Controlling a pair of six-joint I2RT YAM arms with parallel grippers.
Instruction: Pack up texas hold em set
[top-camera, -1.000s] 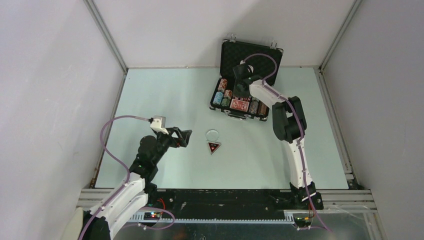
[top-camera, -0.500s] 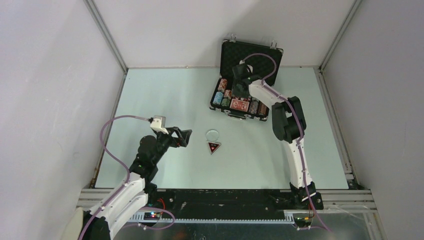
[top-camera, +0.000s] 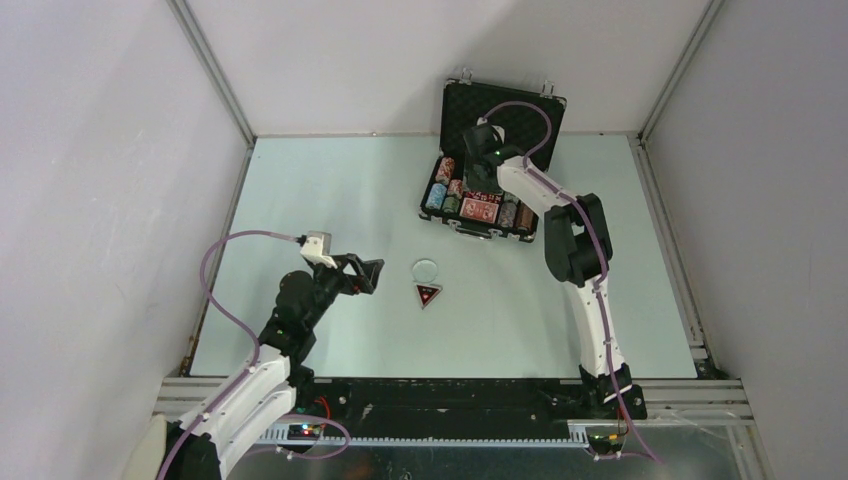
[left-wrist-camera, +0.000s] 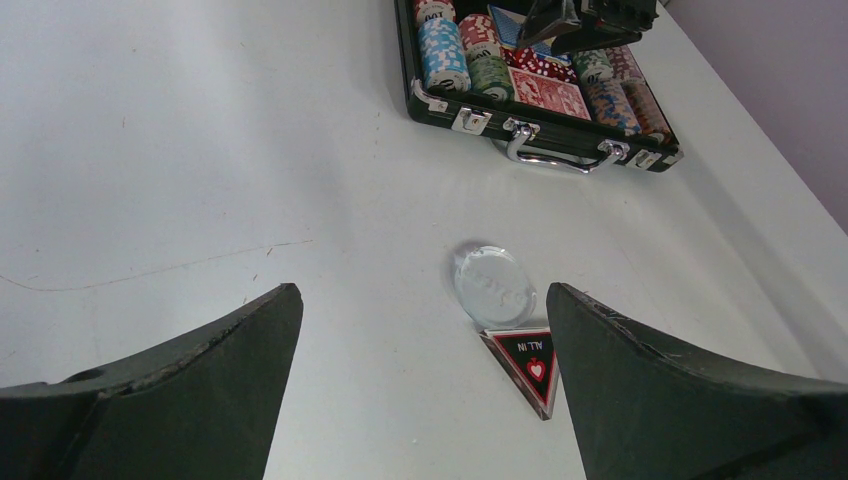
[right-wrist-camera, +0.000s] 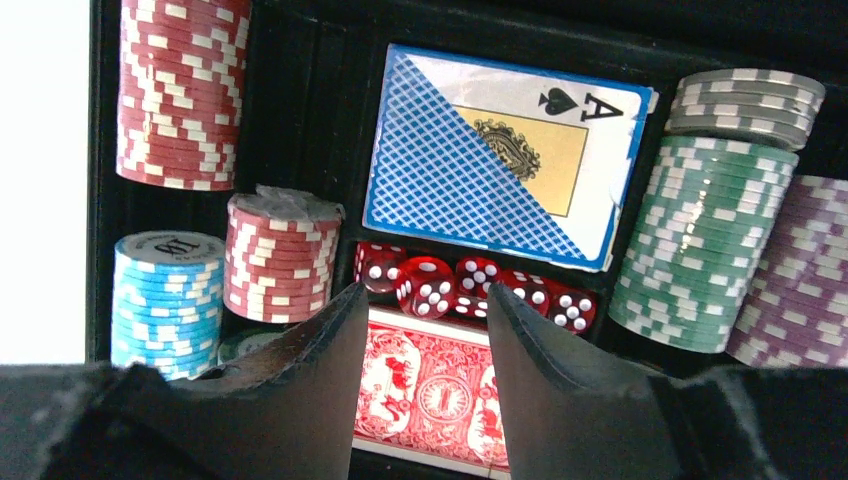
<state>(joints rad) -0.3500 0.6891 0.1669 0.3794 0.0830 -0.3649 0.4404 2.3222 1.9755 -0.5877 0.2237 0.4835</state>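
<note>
The black briefcase (top-camera: 500, 232) lies open at the back of the table, lid up. In the right wrist view it holds red chip stacks (right-wrist-camera: 180, 90), a blue stack (right-wrist-camera: 165, 300), green and purple stacks (right-wrist-camera: 700, 240), a blue card deck (right-wrist-camera: 500, 150), a red deck (right-wrist-camera: 430, 390) and several red dice (right-wrist-camera: 470, 285). My right gripper (right-wrist-camera: 425, 300) hovers over the dice and red deck, open a little and empty. A clear round token (left-wrist-camera: 495, 285) and a black triangular ALL IN token (left-wrist-camera: 530, 365) lie on the table. My left gripper (left-wrist-camera: 420, 310) is wide open, just short of them.
Grey walls with metal posts close in the pale table (top-camera: 330, 200) on three sides. The case's handle (left-wrist-camera: 550, 155) faces the near side. The left arm's cable (top-camera: 230, 250) loops over the table's left part.
My right gripper has shifted slightly toward the back over the case. The left arm and the two tokens have not moved.
</note>
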